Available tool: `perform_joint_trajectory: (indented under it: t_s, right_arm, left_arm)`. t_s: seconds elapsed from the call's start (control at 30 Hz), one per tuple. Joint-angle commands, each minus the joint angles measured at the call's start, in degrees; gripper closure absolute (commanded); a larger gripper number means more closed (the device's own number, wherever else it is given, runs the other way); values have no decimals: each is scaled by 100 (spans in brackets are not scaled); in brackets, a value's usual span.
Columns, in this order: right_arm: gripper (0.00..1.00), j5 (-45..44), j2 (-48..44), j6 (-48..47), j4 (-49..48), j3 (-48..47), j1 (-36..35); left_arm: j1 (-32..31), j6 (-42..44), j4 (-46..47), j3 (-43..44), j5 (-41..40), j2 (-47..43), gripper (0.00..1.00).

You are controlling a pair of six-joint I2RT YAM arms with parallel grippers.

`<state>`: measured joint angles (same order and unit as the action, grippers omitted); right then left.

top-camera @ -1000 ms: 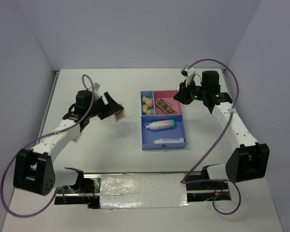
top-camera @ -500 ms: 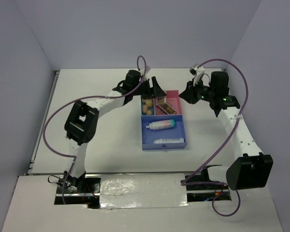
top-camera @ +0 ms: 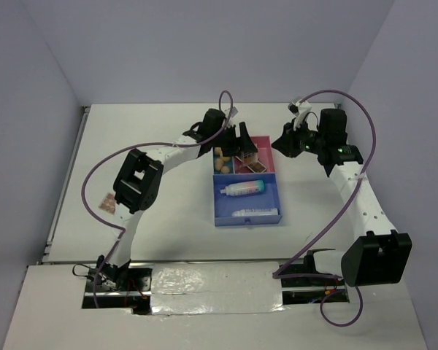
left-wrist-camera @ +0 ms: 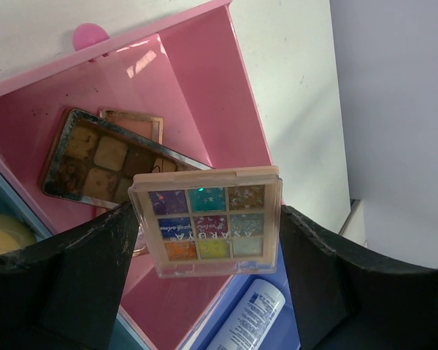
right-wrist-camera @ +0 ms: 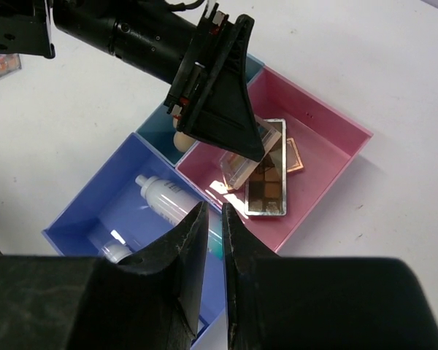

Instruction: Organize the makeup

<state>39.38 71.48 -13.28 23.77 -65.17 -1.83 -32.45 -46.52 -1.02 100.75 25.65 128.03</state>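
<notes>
— Pink bay: is that where your left claw is?

— Yes. My left claw [top-camera: 242, 144] hangs over the pink bay [left-wrist-camera: 160, 80] at the far right corner of the tray [top-camera: 217, 203]. Its jaws stand wide and press on the two side edges of the palette [left-wrist-camera: 206, 219]. The palette is tilted, not flat, with its nine bright pans turned toward my wrist camera, and it sits above the bay floor.

— What lies under it?

— The brown palette [left-wrist-camera: 95, 164] lies in that bay. A pale pink palette [left-wrist-camera: 135, 120] peeks out from under its far edge.

— And the other makeup?

— The sponges [top-camera: 222, 157] are in the small blue bay just left of the pink one. The bottle [top-camera: 242, 188] lies on its side in the long blue bay nearer my bases. The tube [top-camera: 259, 213] lies along that bay's front wall, near the bottle but apart from it.

— Your right claw?

— My right claw [right-wrist-camera: 213, 219] is in the air just off the tray's far right side, pointed down toward it. Its fingers are all but together, with only a slit between them, and they hold nothing.

— Anything outside the tray?

— There is a small pinkish thing [top-camera: 109, 200] on the table [top-camera: 168, 233] beside my left elbow [top-camera: 137, 179], well left of the tray. It is too small for me to say what it is.
</notes>
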Motion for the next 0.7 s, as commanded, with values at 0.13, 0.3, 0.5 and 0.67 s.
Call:
perform_joint_trajectory:
  t_s: [0.13,0.3,0.5,0.67]
  right_arm:
    - [79,185,-29,27,-83,-5,42]
    - [78,220,-38,-52,-4,4,42]
    - [78,272,-29,-140,93,-22,42]
    - [77,369,6,-377,286,-14,16]
  left_arm:
    - [10,91,49,120,28,-348,6]
    - [1,319,-161,42,-104,-620,3]
    - [54,679,-285,-546,-499,-1331,13]
    - [423,697,-74,-1872,-788,-2498,66]
